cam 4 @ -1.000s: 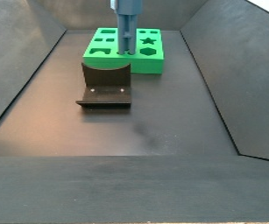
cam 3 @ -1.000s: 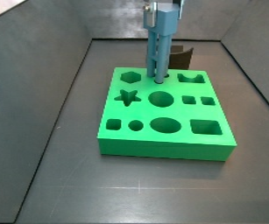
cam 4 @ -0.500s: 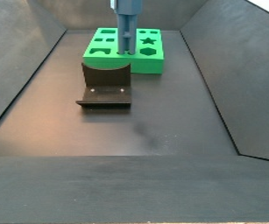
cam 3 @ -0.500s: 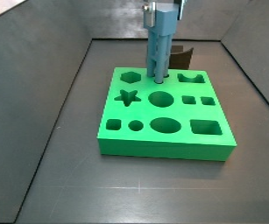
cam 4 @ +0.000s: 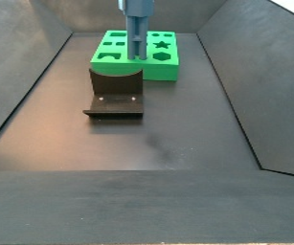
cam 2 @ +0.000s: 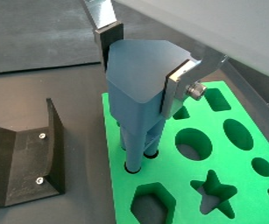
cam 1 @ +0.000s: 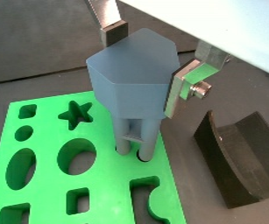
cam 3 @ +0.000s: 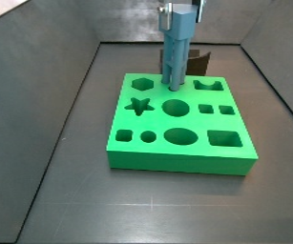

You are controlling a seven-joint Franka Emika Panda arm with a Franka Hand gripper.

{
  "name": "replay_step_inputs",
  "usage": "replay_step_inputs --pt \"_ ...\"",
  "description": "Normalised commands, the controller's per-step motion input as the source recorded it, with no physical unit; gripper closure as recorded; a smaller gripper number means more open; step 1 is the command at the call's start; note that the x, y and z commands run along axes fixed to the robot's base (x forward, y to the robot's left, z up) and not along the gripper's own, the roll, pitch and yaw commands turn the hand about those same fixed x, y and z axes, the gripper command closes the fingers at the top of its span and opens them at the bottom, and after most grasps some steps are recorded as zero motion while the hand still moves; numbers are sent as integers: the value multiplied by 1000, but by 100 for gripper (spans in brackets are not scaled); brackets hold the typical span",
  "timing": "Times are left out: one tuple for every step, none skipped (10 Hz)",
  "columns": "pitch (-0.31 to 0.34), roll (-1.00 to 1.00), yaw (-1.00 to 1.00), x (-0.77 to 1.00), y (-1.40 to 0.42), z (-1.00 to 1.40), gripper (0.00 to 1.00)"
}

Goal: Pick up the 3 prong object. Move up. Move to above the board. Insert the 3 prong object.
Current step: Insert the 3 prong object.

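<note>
Since it is moulded plastic, the 3 prong object (cam 1: pixel 133 83) likely handles light and stiff; legs thin, probably the weak part, so the blocky head is the place to hold. Gripper (cam 1: pixel 148 54) is clamped on that head, silver fingers (cam 2: pixel 181 77) on opposite faces, above the board (cam 3: pixel 180 133). Leg tips sit at a small cutout near the board's far edge; depth unclear. Count: one pronged piece, three legs, one board, one fixture (cam 4: pixel 116 96) beside it.
</note>
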Motion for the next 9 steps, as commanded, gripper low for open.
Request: replay_step_inputs --pt "0 0 -83 3 0 -143 100" --pt "0 33 -260 0 0 -191 100" --pt "0 51 -280 0 40 -169 100" --pt "0 63 -274 -11 43 -151 100" --pt "0 60 -309 -46 34 -131 100" --pt "0 0 -211 0 0 -37 100" --pt "0 81 0 0 0 -169 100" --pt "-13 203 0 143 -137 -697 100" --pt "0 179 0 434 -214 -906 100"
